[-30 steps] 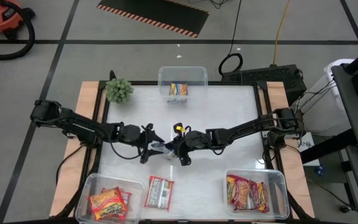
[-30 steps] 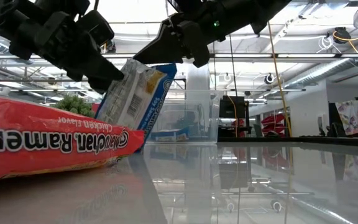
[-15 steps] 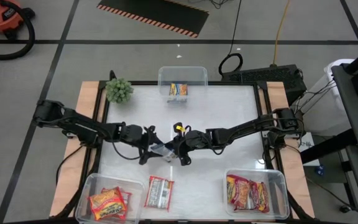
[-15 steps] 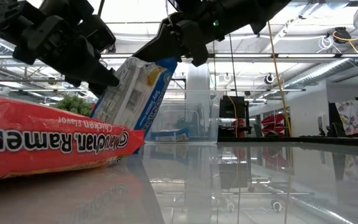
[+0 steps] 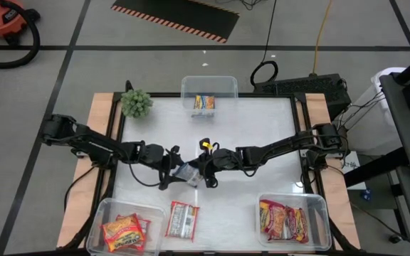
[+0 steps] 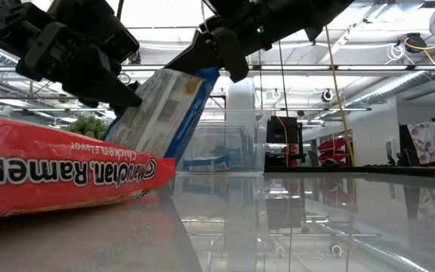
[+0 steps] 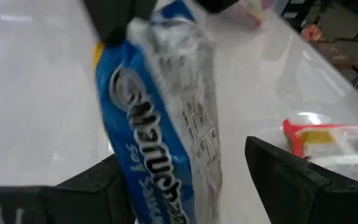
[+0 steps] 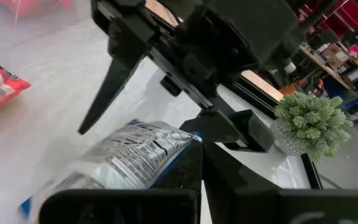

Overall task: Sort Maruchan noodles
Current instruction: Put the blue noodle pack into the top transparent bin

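Mid-worktop, the right gripper (image 5: pixel 203 171) pinched the light, crinkly, slippery blue-and-white packet (image 5: pixel 186 173) by its edge, the left gripper (image 5: pixel 168 173) gaping around it.

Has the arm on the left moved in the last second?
Yes. The left gripper has dipped slightly, still open around the blue packet.

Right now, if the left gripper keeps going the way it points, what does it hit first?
The blue-and-white noodle packet sits between the open left gripper fingers, so it meets that first. Just beyond is the right gripper, shut on the packet's other end.
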### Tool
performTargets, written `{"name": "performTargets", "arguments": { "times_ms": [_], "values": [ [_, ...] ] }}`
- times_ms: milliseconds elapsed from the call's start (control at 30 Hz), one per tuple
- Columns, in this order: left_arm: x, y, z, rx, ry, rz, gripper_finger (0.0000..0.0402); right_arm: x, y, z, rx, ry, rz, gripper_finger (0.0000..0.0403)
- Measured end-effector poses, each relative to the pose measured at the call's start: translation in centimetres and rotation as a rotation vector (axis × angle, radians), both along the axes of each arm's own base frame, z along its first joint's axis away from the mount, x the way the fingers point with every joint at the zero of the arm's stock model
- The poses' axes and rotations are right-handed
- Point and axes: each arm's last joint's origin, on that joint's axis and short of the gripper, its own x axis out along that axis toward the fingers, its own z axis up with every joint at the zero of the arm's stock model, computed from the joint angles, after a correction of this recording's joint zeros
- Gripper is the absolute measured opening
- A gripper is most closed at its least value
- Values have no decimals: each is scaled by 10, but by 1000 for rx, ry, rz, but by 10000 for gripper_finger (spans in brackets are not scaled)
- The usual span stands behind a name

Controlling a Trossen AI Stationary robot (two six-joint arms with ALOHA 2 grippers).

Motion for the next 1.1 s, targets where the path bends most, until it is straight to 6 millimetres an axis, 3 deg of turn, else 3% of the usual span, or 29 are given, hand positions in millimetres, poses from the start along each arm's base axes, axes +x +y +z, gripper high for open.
{"name": "performTargets", "arguments": {
  "times_ms": [500,700,867,1100],
  "values": [
    [2,9,-3,20,3,53,134,0,-2,0,9,6,-11,0],
    [2,10,-3,31,4,49,129,-8,-4,15,80,-1,-39,11],
    [-1,11,-3,65,26,83,127,-21,-8,37,259,-19,-121,38],
    [-7,13,20,102,11,158,126,-32,-13,50,506,-2,-185,98]
  ]
}}
